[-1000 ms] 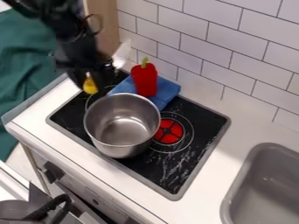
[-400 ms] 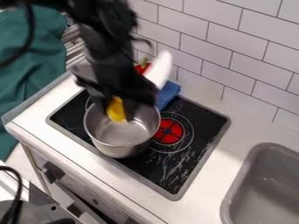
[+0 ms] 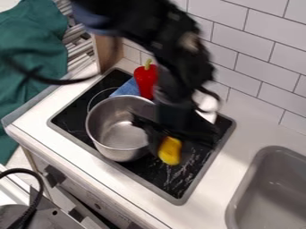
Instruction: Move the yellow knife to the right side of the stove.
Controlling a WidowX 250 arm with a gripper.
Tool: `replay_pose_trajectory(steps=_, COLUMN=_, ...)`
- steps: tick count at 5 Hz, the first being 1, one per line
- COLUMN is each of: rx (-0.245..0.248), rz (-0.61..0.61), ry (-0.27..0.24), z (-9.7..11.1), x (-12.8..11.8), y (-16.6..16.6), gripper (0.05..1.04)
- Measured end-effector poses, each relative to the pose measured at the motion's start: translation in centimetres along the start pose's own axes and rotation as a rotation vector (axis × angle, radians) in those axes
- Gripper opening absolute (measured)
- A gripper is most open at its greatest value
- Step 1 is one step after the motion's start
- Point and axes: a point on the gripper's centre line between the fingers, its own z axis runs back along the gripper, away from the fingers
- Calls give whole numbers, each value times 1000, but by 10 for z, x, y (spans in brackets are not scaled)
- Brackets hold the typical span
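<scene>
one yellow knife (image 3: 170,150) is gripped in my tool (image 3: 174,134), over the stove (image 3: 173,179), just right of the steel pot (image 3: 119,154), its pale blade (image 3: 206,113) up and to the right. i judge the pick-up done and the carry nearly so; lowering and letting go are left. around the stove runs my white surface (image 3: 245,134), with a grey sink (image 3: 240,190) at lower right, white tiles (image 3: 251,49) at upper right and green cloth (image 3: 36,53) at upper left.
</scene>
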Motion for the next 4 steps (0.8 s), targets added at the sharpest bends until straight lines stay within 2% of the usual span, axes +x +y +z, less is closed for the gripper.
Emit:
replay_pose_trajectory(steps=1, rx=65, rz=-2, ry=67, z=-24, x=6, y=-31, gripper=466)
replay_pose_trajectory(steps=2, rx=79, rz=55, ry=101, z=-46, x=15, y=-46, gripper=466)
replay_pose_trajectory(steps=3, rx=1, rz=22, ry=154, z=-74, x=27, y=-44, gripper=466)
replay_pose_trajectory(steps=4, rx=-74, rz=46, ry=118, z=-84, x=49, y=-8, gripper=466)
